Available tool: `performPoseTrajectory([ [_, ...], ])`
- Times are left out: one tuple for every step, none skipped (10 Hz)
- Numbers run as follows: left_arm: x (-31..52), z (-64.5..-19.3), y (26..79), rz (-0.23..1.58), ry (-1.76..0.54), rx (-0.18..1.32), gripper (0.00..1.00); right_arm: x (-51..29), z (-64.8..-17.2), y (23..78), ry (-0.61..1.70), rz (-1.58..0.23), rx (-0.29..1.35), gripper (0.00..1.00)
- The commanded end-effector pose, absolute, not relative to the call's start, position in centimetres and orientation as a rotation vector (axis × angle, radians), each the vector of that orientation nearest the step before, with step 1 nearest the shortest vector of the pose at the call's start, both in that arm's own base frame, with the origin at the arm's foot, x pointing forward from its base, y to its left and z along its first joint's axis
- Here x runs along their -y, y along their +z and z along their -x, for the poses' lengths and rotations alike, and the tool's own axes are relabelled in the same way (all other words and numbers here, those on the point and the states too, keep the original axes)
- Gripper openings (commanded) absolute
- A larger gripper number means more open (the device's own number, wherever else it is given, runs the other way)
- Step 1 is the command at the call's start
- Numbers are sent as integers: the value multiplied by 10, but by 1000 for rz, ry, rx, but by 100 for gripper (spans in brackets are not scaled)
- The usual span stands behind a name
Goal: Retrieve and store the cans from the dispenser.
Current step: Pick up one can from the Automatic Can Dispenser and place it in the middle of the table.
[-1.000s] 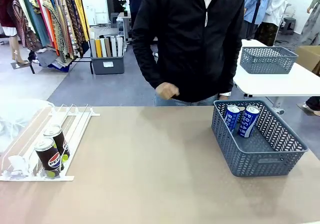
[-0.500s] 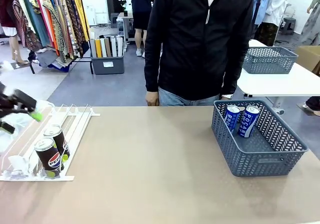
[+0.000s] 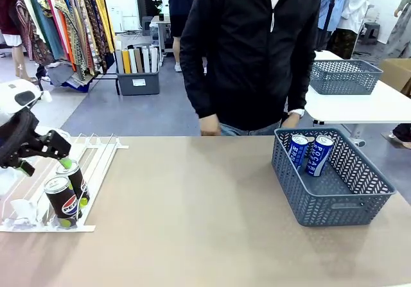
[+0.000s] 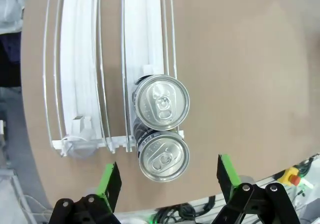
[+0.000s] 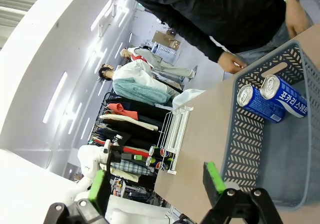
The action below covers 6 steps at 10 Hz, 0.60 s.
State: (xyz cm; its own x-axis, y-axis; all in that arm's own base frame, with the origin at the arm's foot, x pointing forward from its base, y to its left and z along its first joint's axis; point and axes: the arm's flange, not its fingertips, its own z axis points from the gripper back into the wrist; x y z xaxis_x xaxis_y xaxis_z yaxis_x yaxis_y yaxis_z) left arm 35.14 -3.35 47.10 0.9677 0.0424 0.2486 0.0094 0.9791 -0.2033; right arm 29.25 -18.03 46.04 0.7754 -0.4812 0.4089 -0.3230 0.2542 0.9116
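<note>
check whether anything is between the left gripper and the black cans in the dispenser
Nothing visible. The left gripper hangs open above the black cans, whose silver tops show bare between its fingers in the wrist view. The dispenser rails only flank them.

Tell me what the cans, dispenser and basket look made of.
Cans: likely aluminium; bare silver tops with pull tabs, glossy printed sides.
Dispenser: probably plastic; smooth white lanes, thin rails, which could be coated wire.
Basket: moulded plastic by the look; matte grey-blue lattice walls.
</note>
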Motion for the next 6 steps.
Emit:
performPoseTrajectory([
  [38,-352,470,197,5,256,100,180,-295,465,-123,-1361,747,100],
  [39,-354,463,135,-27,247,100,180,-295,465,-123,-1361,747,100],
  [43,-353,457,76,-36,249,100,180,-295,465,-123,-1361,747,100],
  [47,-355,450,71,-63,228,100,180,-295,465,-123,-1361,747,100],
  [49,-357,445,61,-65,207,100,180,-295,465,-123,-1361,747,100],
  [51,-362,438,15,-17,204,100,180,-295,465,-123,-1361,747,100],
])
